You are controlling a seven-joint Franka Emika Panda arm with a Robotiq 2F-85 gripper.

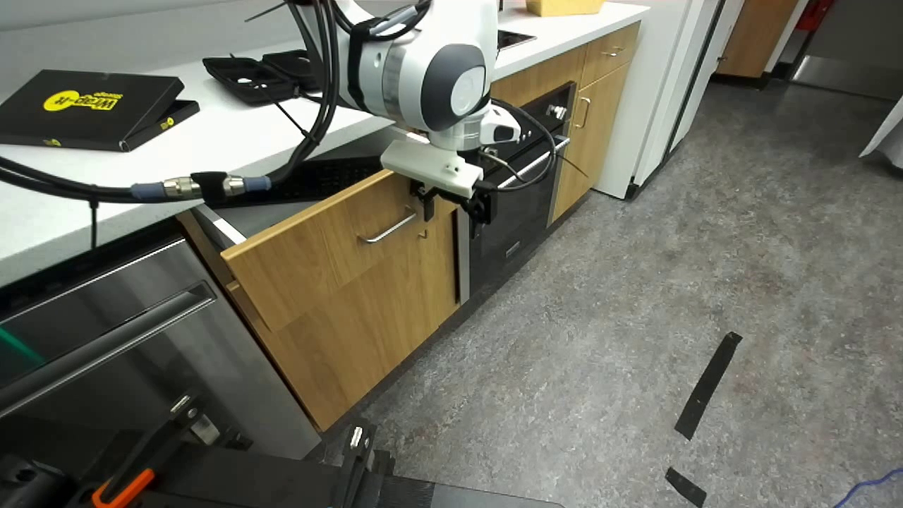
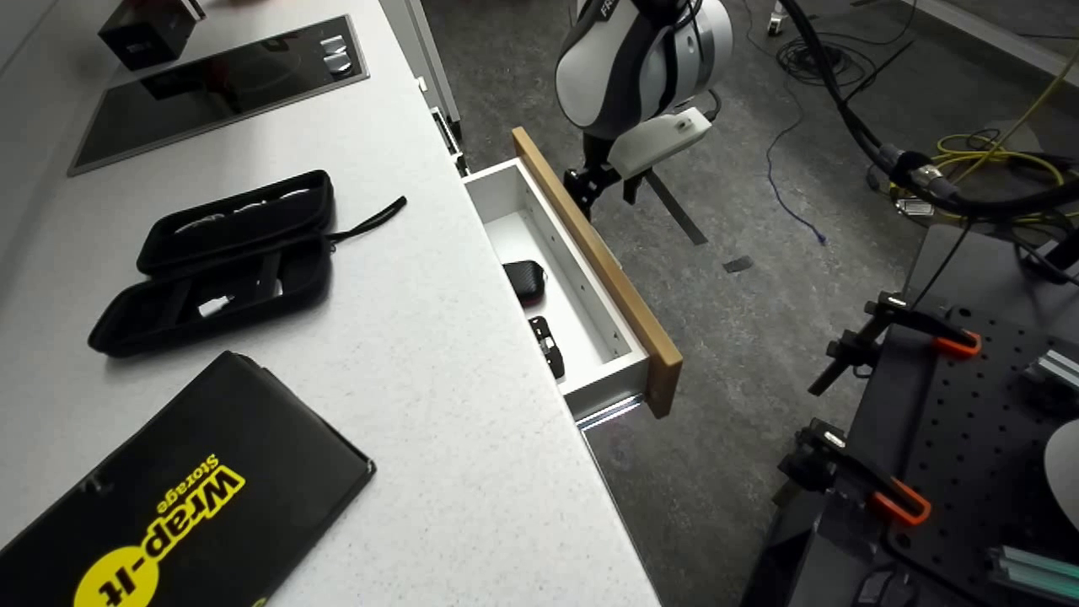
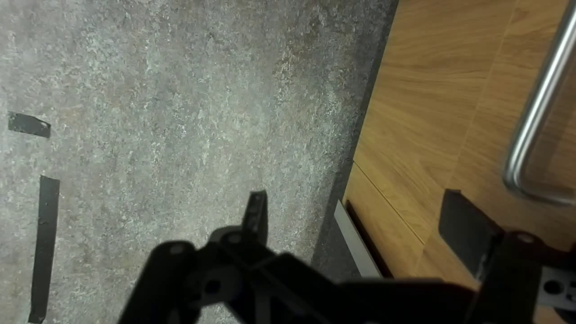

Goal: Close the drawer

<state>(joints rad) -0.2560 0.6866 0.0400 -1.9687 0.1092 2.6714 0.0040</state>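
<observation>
The drawer (image 1: 310,261) is pulled out from under the counter, with its oak-coloured front and silver bar handle (image 1: 388,229) showing. In an exterior view its white inside (image 2: 582,295) holds a small black case (image 2: 526,281) and another black item (image 2: 546,346). My gripper (image 1: 451,220) is open and empty, at the drawer front near the end of the handle. It also shows just outside the front edge (image 2: 607,202). In the wrist view the fingers (image 3: 355,193) are wide apart; the right finger overlaps the drawer front, beside the handle (image 3: 531,117). Contact cannot be told.
A white counter (image 2: 438,362) runs above the drawer, bearing a black Wrap-It box (image 2: 219,489) and an open black case (image 2: 228,253). A black oven (image 1: 522,183) and a steel appliance (image 1: 141,339) flank the cabinet. A black clamped table (image 2: 952,421) stands opposite.
</observation>
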